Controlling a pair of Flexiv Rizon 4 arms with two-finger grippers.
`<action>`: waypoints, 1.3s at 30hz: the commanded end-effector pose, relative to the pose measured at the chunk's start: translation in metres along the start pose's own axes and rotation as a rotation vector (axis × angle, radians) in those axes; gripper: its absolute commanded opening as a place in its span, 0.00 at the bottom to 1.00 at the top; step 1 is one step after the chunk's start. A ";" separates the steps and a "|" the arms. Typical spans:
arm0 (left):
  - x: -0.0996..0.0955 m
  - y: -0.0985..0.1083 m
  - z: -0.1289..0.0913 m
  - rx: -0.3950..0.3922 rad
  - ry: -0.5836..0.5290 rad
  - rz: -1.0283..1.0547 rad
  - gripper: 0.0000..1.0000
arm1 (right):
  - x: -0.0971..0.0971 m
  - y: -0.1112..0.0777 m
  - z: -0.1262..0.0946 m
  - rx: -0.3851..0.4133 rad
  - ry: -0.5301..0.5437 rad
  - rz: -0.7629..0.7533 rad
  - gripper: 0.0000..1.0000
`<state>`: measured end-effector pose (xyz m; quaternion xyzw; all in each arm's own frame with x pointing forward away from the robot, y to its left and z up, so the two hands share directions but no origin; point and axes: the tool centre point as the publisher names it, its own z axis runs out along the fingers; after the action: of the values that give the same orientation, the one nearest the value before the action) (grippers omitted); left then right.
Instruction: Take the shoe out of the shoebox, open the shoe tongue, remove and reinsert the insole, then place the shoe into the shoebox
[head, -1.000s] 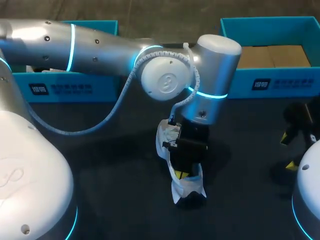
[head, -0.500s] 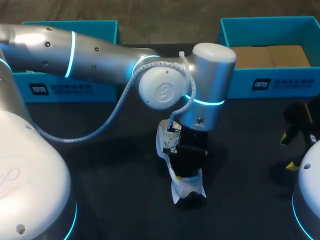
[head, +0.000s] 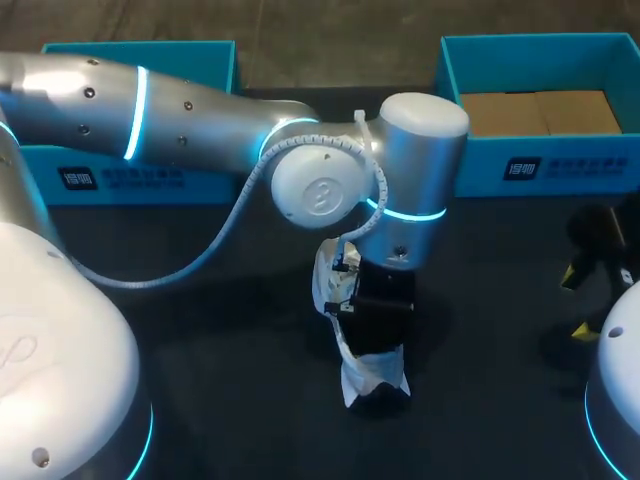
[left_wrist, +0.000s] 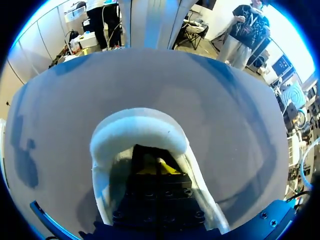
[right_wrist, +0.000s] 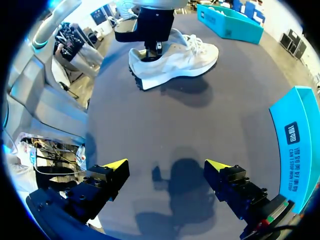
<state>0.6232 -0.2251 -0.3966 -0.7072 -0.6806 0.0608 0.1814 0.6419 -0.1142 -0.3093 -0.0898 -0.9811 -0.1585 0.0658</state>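
Silver-armed left gripper (left_wrist: 158, 168) stands down inside the white shoe (head: 372, 378) on the table (head: 220, 340), fingers together, heel collar just ahead; any pinch on the insole is hidden. The shoe's long axis runs away from me. Right gripper (right_wrist: 166, 165) hangs well apart, fingers spread.

A dark, matte counter (head: 220, 340) fills the frame. A white shoe (head: 372, 375) stands on its sole at the lower middle. One open teal box (head: 120, 175) sits along the far edge at the upper left. A second teal box (head: 560, 165), lined with brown cardboard, sits at the upper right.
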 end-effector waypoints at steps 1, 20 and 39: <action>0.004 -0.003 -0.019 -0.006 0.057 -0.043 0.00 | 0.001 0.000 0.000 0.001 -0.003 0.000 1.00; 0.005 -0.011 0.004 0.049 0.114 -0.091 0.00 | 0.001 0.000 0.000 0.001 -0.003 0.000 1.00; 0.003 0.004 0.007 0.003 -0.060 -0.171 0.00 | 0.001 0.000 0.000 0.001 -0.003 0.000 1.00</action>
<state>0.6209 -0.2273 -0.4060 -0.6420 -0.7418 0.0554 0.1857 0.6419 -0.1143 -0.3095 -0.0900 -0.9810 -0.1588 0.0658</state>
